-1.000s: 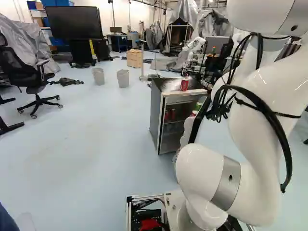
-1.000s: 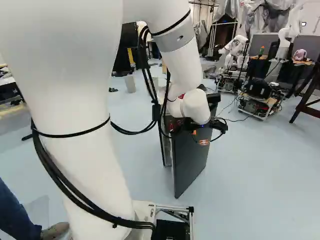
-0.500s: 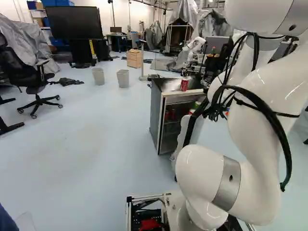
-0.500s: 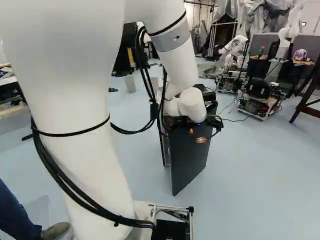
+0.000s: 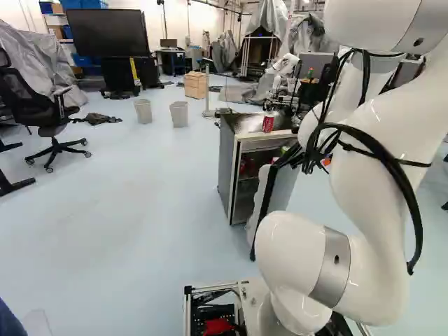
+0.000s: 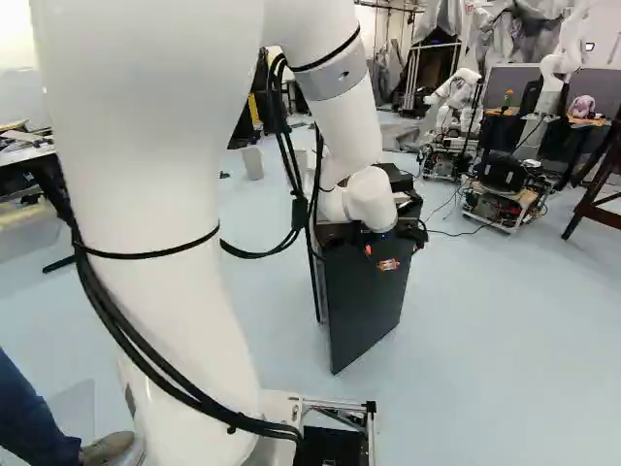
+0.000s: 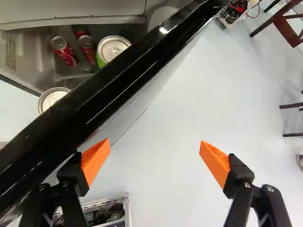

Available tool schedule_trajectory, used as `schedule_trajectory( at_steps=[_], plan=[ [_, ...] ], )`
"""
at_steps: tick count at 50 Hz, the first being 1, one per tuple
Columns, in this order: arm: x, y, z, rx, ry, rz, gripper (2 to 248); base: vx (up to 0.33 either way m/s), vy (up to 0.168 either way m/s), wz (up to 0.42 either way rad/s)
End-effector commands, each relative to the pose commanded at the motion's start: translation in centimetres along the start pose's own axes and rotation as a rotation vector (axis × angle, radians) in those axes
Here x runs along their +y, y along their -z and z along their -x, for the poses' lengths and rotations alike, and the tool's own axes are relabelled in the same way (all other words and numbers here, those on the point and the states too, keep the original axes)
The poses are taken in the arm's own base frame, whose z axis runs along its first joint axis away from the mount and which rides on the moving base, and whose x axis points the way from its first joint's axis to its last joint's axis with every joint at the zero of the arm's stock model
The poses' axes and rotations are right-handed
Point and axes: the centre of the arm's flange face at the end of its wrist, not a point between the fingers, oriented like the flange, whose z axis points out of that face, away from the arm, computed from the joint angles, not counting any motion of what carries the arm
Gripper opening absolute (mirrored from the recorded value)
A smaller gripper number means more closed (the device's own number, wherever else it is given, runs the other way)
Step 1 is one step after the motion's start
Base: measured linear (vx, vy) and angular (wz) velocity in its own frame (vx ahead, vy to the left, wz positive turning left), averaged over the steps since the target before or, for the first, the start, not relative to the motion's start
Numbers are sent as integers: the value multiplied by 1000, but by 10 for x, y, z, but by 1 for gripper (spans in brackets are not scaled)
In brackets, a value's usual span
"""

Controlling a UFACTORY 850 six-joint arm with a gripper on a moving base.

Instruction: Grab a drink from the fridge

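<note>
- White arm [image 5: 378, 182]: rises from the joint at the base and reaches out toward twelve o'clock, its wrist at the fridge's open door.
- Claw [image 6: 378, 257]: spread wide, nothing between its orange pads [image 7: 96, 161]; one finger is right by the door, though I cannot tell whether they touch.
- Door [image 6: 364, 306]: dark, standing open, its black edge running slantwise past the claw.
- Drinks: across that edge from the claw are two red cans [image 7: 65, 50], a green can [image 7: 112, 48] and another silver-lidded can [image 7: 53, 98], nearer the door.
- Fridge [image 5: 226, 168]: about twelve o'clock from the base, one more red can [image 5: 268, 123] upright on top.
- Office chair [image 5: 42, 105]: toward ten o'clock.
- Two grey bins [image 5: 179, 114]: toward eleven, side by side and apart.
- Another robot [image 6: 456, 89]: beyond the fridge, toward one.
- Big dark screen [image 5: 108, 33]: toward eleven, well behind the bins.
</note>
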Motion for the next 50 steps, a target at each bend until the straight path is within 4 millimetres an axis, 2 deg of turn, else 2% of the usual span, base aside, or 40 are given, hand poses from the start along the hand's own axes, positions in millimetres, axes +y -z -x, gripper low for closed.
schedule_trajectory(
  at_steps=[32,50],
  plan=[
    [-18,-12,-28,23,50,-26,247,0,0,0],
    [-33,-14,-37,33,80,-43,247,0,0,0]
  ],
)
